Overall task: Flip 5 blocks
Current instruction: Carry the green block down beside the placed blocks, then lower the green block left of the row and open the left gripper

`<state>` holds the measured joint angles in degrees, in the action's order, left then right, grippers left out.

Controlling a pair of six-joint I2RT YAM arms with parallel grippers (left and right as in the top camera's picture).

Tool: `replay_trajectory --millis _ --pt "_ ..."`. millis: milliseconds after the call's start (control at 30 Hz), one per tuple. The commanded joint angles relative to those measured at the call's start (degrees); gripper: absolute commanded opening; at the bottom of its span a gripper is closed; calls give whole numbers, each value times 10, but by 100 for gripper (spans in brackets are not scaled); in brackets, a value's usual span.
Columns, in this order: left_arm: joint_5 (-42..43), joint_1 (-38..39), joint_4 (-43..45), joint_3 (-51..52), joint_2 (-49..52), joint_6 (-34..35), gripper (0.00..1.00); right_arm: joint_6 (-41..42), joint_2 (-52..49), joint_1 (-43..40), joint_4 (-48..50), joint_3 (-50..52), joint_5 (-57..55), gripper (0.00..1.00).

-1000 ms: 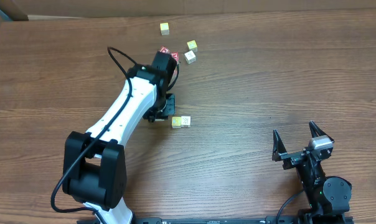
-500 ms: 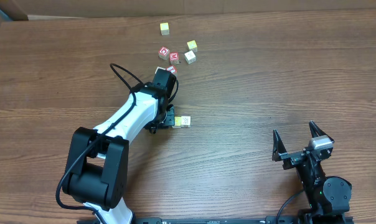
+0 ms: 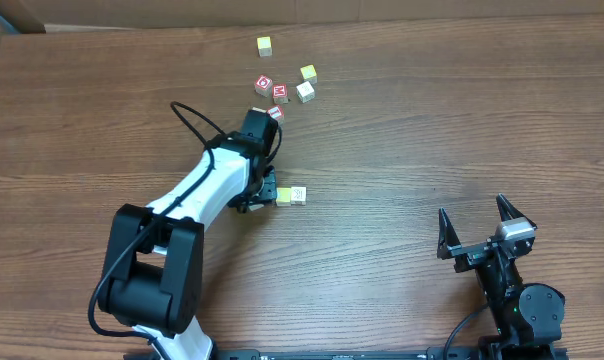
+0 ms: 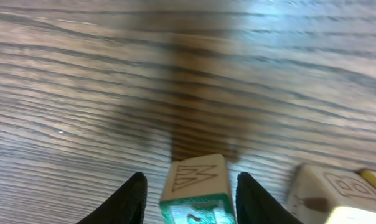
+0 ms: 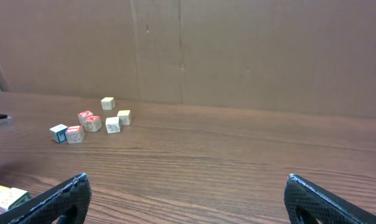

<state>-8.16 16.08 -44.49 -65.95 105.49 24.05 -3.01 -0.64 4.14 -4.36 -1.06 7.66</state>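
**Left hand loose around a green-faced block; right hand wide apart and idle**

In the overhead view the left hand [image 3: 263, 192] is low over the bench [image 3: 432, 120], just left of centre, at the end of the white arm [image 3: 197, 195]. The left wrist view shows its two dark fingers [image 4: 131, 198] partly apart. Between them, at the bottom centre of the frame, a green-faced block [image 4: 197, 193] rests on the wood with a carved "M" on its upper face. A narrow strip of wood shows between the block and the finger on the frame's left. The other finger is very close to the block's right edge, and whether it touches cannot be told. The hand brackets the block without clamping it.

A pale block [image 4: 322, 194] with a carved letter lies just right of the green-faced one in that view. Seen from above, a yellow-and-cream pair [image 3: 291, 195] sits side by side on the bench just right of the left hand.

A red-framed block [image 3: 275, 113] lies beside the arm's wrist, above the hand in the frame. In the right wrist view a blue-and-white block [image 5: 59, 132] sits just beside it. Two red-lettered blocks [image 3: 272, 88] lie a little further up, near the top centre.

The right hand [image 3: 471, 206] is at the lower right of the overhead frame, well apart from every block. Its fingers [image 5: 63, 200] are spread wide and hold nothing.
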Motion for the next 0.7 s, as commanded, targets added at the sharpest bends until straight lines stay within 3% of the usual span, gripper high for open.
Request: replay_trajectory --millis 0,300,333,367,400,533,667 --pt "22 -15 2 -23 -8 -10 39 -2 4 -2 2 6 1 100" --pt "59 -43 -37 -110 -8 -19 36 -2 4 -2 2 6 1 100" --pt "57 -48 -56 -121 -8 -19 31 -2 4 -2 2 6 1 100" --pt "56 -54 -77 -129 -8 -19 11 -2 4 -2 2 6 1 100" --pt "56 -59 -94 -133 -8 -19 4 -2 4 -2 2 6 2 100" --pt "52 -79 -159 -124 -8 -15 4 -2 4 -2 2 6 2 100" --pt "48 -82 -167 -87 -8 -15 4 -2 4 -2 2 6 1 100"
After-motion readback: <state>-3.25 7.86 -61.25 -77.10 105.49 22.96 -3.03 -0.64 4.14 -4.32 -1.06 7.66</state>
